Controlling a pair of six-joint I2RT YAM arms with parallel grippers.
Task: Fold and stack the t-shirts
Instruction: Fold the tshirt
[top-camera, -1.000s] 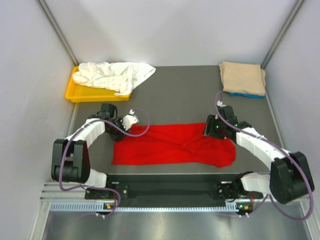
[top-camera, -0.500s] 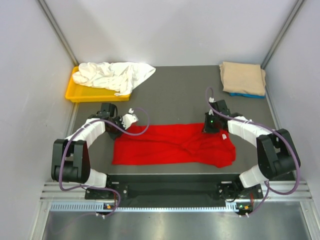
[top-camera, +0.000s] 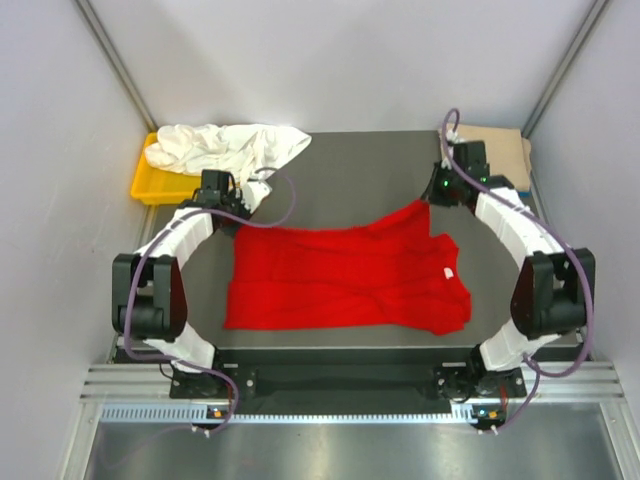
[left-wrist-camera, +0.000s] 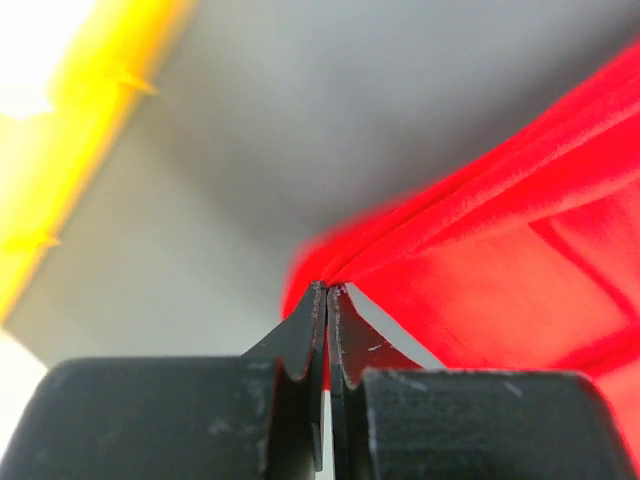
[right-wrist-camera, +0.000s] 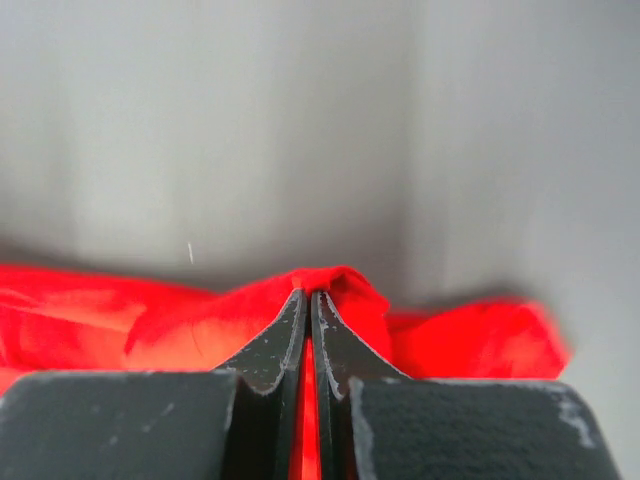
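The bright red t-shirt (top-camera: 340, 275) lies spread on the dark table, with its small white neck label (top-camera: 449, 272) near the right side. My left gripper (top-camera: 244, 220) is shut on the shirt's far left corner; the left wrist view shows red cloth (left-wrist-camera: 500, 240) pinched at the fingertips of the gripper (left-wrist-camera: 327, 290). My right gripper (top-camera: 426, 204) is shut on the far right corner, which it has drawn into a peak. In the right wrist view the gripper (right-wrist-camera: 308, 295) has a fold of red cloth (right-wrist-camera: 120, 320) wrapped over its tips. A crumpled white t-shirt (top-camera: 230, 150) lies at the back left. A folded tan t-shirt (top-camera: 505, 150) sits at the back right.
A yellow tray (top-camera: 150, 186) lies under the white t-shirt, close behind my left wrist, and it shows as a yellow tray (left-wrist-camera: 60, 150) in the left wrist view. Grey walls close in the table on the left, back and right. The tan t-shirt is right behind my right wrist.
Both grippers closed on the red t-shirt's far edge and moved toward the back of the table. The shirt has opened from a narrow band into a wider spread.
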